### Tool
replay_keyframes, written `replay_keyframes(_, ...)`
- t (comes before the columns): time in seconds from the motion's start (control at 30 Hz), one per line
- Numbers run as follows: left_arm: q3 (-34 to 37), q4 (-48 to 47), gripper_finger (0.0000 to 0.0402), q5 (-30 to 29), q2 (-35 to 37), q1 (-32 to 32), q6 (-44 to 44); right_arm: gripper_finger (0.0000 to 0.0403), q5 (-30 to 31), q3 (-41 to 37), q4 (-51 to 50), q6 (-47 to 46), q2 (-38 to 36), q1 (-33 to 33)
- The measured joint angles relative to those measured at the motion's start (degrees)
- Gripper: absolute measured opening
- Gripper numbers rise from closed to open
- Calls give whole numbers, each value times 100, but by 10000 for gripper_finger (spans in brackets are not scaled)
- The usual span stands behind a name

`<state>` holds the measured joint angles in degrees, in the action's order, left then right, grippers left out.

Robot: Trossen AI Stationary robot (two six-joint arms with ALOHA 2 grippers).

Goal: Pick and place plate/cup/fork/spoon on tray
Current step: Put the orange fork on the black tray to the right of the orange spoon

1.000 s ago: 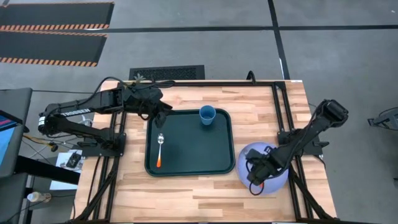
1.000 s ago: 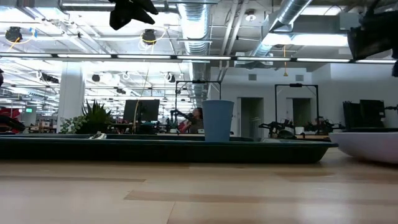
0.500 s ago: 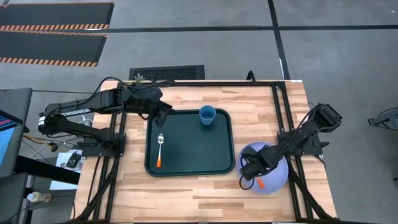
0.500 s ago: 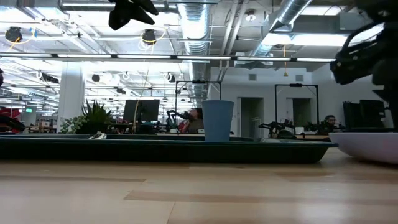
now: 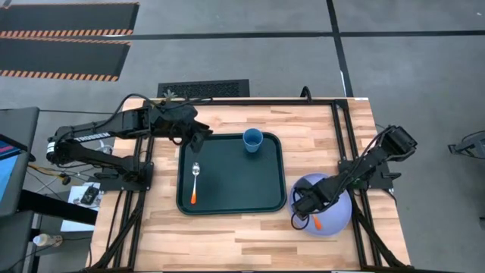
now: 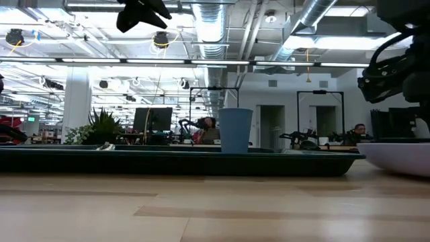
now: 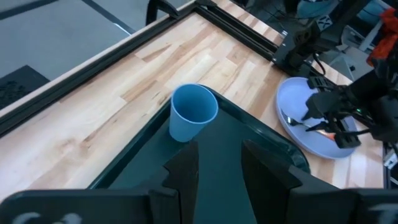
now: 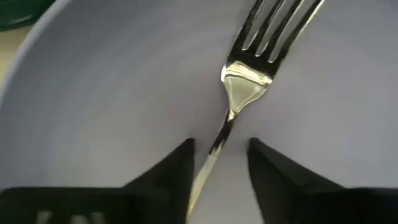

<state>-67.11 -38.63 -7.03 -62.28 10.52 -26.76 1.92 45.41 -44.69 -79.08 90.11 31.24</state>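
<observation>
The dark green tray (image 5: 235,186) lies mid-table. The blue cup (image 5: 253,139) stands upright at its far edge, and the spoon (image 5: 195,182) lies flat on its left part. The lavender plate (image 5: 337,212) rests on the table right of the tray. The fork (image 8: 249,81) lies in it, orange handle (image 5: 317,224) toward the near edge. My right gripper (image 5: 301,206) is open low over the plate, its fingers either side of the fork's neck (image 8: 219,140), not touching it. My left gripper (image 5: 201,136) is open above the tray's far left corner.
Black frame rails (image 5: 345,144) run along the table's far, left and right sides. Bare wood (image 5: 227,235) lies between the tray and the near edge. The low view shows the tray rim (image 6: 168,163) and the cup (image 6: 235,131) against a room with people far behind.
My right gripper has come down over the plate and shifted a little toward the table's left, uncovering the fork's orange handle. The fork and plate have stayed where they were.
</observation>
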Motion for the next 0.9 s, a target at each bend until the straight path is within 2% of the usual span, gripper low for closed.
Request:
replay_keyframes(0.2,0,1,105,-128,0,0,0,42,-55,-7,-30,-28,2,0)
replay_keyframes(0.27,0,2,105,-122,0,0,-4,16,-71,-3,-31,-45,0,0)
replay_keyframes(0.6,0,374,105,-87,-31,0,-681,5,108,503,-1241,168,-332,14)
replay_keyframes(0.9,0,1206,105,-45,-567,-185,-1535,4,994,1206,-1512,921,-924,7)
